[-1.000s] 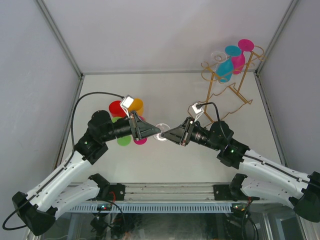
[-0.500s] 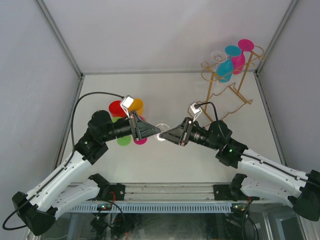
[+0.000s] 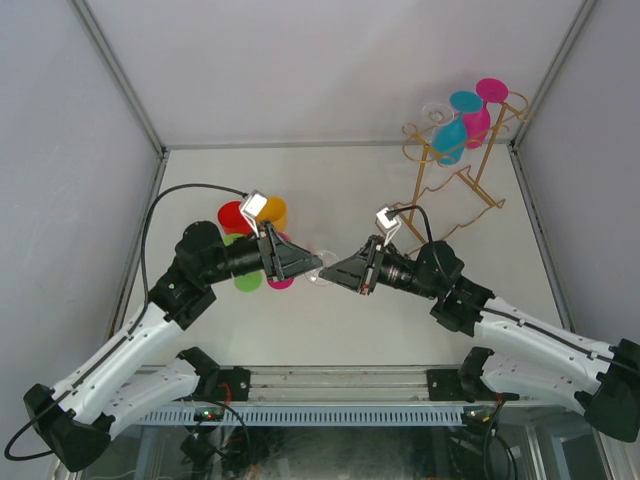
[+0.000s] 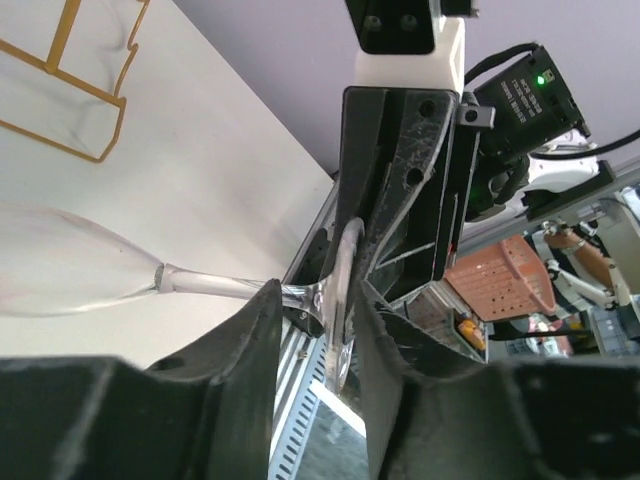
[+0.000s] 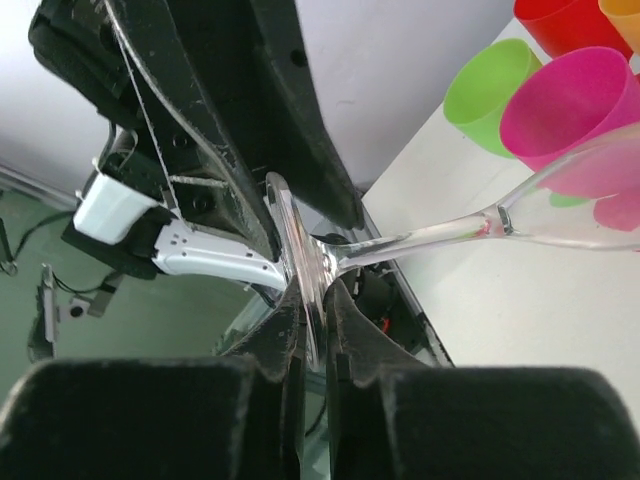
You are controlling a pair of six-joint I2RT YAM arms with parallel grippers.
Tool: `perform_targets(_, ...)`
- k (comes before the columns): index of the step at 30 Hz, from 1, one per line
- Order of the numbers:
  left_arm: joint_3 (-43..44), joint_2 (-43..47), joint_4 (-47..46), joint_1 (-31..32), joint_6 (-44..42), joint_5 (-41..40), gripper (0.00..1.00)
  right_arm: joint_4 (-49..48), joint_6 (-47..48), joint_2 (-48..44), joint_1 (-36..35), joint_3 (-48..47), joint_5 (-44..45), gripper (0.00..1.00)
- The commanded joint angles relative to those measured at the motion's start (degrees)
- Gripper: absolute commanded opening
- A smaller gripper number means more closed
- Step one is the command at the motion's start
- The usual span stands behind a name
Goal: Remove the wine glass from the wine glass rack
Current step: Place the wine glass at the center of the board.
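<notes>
Since a second ago the left tool (image 4: 315, 295) has opened and the right tool (image 5: 315, 308) has closed. Both meet over the middle of the white table (image 3: 350, 195), tip to tip, on the same object: a clear wine glass with a long stem (image 4: 100, 275).

The left tool's black fingers stand part-way open, with the round foot of the glass edge-on between them. The right tool's fingers are pressed together on that foot, pinching the thin disc from both sides, so the glass is in the right tool's hold. It hangs upside down above the table, the stem running down from the fingers.

The gold wire rack with curled loop arms (image 3: 460, 178) stands at the far right corner of the table, well apart from the held glass. A teal glass (image 3: 450, 138), a magenta glass (image 3: 478, 118) and another clear glass (image 3: 435, 112) hang from its top arms, feet uppermost.

Near the left arm's wrist sits a cluster of plastic cups: red (image 3: 232, 215), orange (image 3: 273, 210), green (image 3: 246, 281) and pink (image 3: 282, 281). In the right wrist view the bowl of the held glass shows in front of the pink cup.
</notes>
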State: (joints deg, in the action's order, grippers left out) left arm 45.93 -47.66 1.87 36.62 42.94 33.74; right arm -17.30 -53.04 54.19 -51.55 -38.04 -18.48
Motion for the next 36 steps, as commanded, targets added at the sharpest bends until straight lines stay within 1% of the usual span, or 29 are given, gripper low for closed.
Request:
perform_targets(1,2.11,1.54,0.14,0.20,-1.03,-0.50,0.47,-1.19,10.93,-3.89,-1.29,-0.82,-1.35,0.00)
perform_targets(4,4.02,2.73,4.57,0.20,-3.50,-3.46,0.76,4.06,21.77,-7.14,-2.95,-0.81,1.20,0.00)
perform_targets(6,5.52,3.74,9.67,0.20,-6.00,-7.80,0.92,7.68,31.03,-8.56,-4.24,-0.12,3.98,0.00)
perform_targets(7,6.14,4.21,11.60,0.20,-6.89,-10.05,0.99,8.86,35.79,-9.06,-4.88,0.35,4.09,0.00)
perform_targets(10,7.86,4.86,15.66,0.20,-8.39,-14.45,1.00,11.72,53.11,-10.84,-8.57,2.75,0.41,0.00)
perform_targets(12,8.00,5.56,16.24,0.20,-8.36,-15.95,1.00,15.19,63.48,-11.60,-12.15,3.66,2.01,0.00)
perform_targets(14,7.75,6.17,16.32,0.20,-8.28,-17.05,1.00,18.55,72.21,-11.60,-15.97,4.33,7.67,0.00)
perform_targets(16,7.58,6.59,16.52,0.20,-8.58,-18.01,1.00,20.74,80.00,-10.92,-21.10,5.19,15.84,0.00)
perform_targets(18,7.60,6.50,17.07,0.21,-9.03,-18.62,1.00,20.59,86.12,-9.95,-25.52,6.61,22.66,0.00)
perform_targets(21,8.25,5.70,18.56,0.20,-9.93,-19.47,1.00,18.16,91.91,-8.70,-29.40,8.81,29.15,0.00)
perform_targets(25,9.51,4.60,20.65,0.13,-10.84,-20.57,1.00,14.81,98.57,-6.82,-33.56,11.48,34.91,0.00)
perform_targets(30,11.09,3.16,22.14,-0.01,-12.72,-20.93,1.00,11.03,104.42,-4.24,-36.54,13.60,38.20,0.00)
perform_targets(32,11.72,2.41,22.29,-0.54,-13.87,-18.76,1.00,10.31,106.21,-3.34,-37.89,13.92,39.22,0.00)
perform_targets(33,12.15,1.78,22.45,-0.84,-14.84,-16.40,1.00,9.87,106.77,-2.97,-38.57,14.01,39.78,0.00)
perform_targets(36,14.30,-1.03,25.50,-1.29,-17.70,-10.98,1.00,9.16,108.01,-2.38,-40.58,13.97,40.79,0.00)
